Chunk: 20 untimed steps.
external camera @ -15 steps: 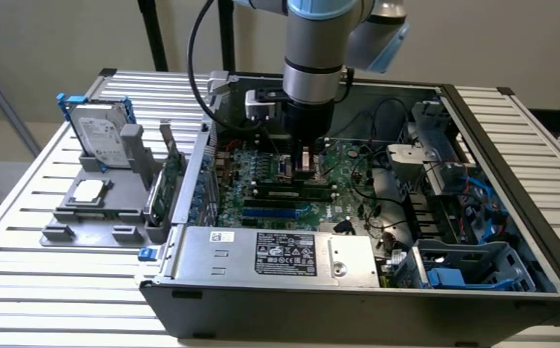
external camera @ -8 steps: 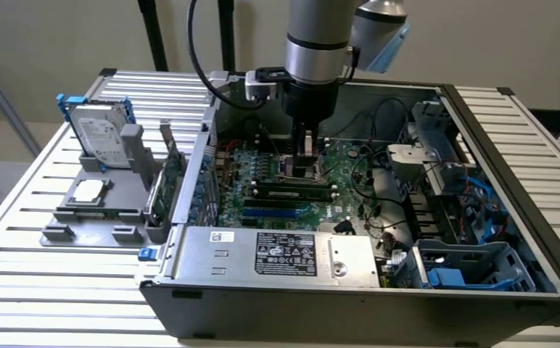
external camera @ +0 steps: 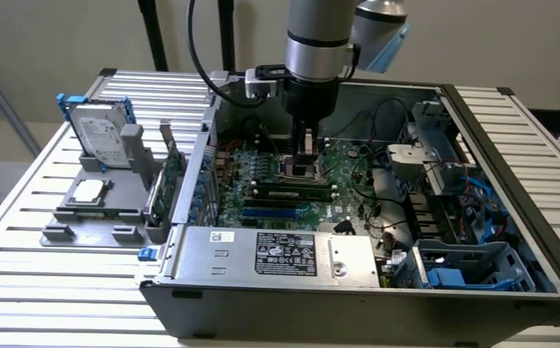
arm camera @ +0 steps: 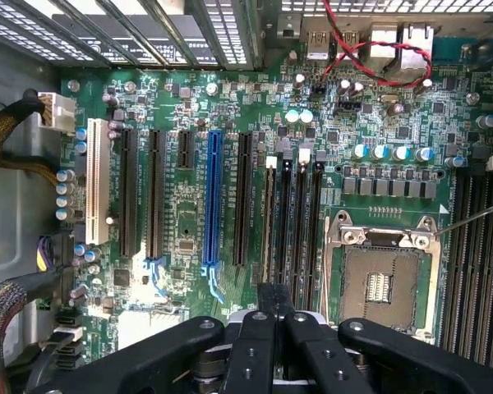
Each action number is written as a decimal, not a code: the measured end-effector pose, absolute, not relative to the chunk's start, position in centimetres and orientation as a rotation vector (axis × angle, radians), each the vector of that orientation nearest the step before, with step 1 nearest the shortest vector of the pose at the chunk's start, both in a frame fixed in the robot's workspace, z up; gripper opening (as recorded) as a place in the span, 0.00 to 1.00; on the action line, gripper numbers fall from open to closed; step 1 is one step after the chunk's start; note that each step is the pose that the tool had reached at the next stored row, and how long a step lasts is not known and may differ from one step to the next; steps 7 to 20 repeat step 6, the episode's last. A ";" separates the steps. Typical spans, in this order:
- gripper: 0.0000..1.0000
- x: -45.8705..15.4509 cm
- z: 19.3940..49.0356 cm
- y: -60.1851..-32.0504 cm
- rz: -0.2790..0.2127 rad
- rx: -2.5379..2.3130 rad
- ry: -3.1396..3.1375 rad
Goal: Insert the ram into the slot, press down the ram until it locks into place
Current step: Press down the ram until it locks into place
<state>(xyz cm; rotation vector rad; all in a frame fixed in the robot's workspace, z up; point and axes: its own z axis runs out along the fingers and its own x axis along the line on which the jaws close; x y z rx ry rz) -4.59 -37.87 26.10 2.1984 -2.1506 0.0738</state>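
Arm [external camera: 319, 32]: silver cylindrical wrist w/ black band, pale blue joint cap, black cable looping off it. End effector [arm camera: 275, 316]: matte black linkage bars w/ round pivot screws.

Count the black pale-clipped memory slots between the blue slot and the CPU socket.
4 black memory slots, side by side beside the silver CPU socket; the gripper hides one end.

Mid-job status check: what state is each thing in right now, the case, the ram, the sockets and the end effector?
Computer case: open, side panel off.
Ram: seated upright on the motherboard; whether it is latched cannot be told.
Neighbouring memory slots: empty.
CPU socket: bare, no cooler.
End effector: lowered inside the case, over the motherboard.
Hard drive: outside the case, standing in a holder.
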 end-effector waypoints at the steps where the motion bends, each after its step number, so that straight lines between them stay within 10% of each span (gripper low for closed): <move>1: 0.11 -4.6 26.1 -37.9 0.074 2.198 -2.151; 20: 0.11 -4.6 26.2 -37.9 0.074 2.198 -2.151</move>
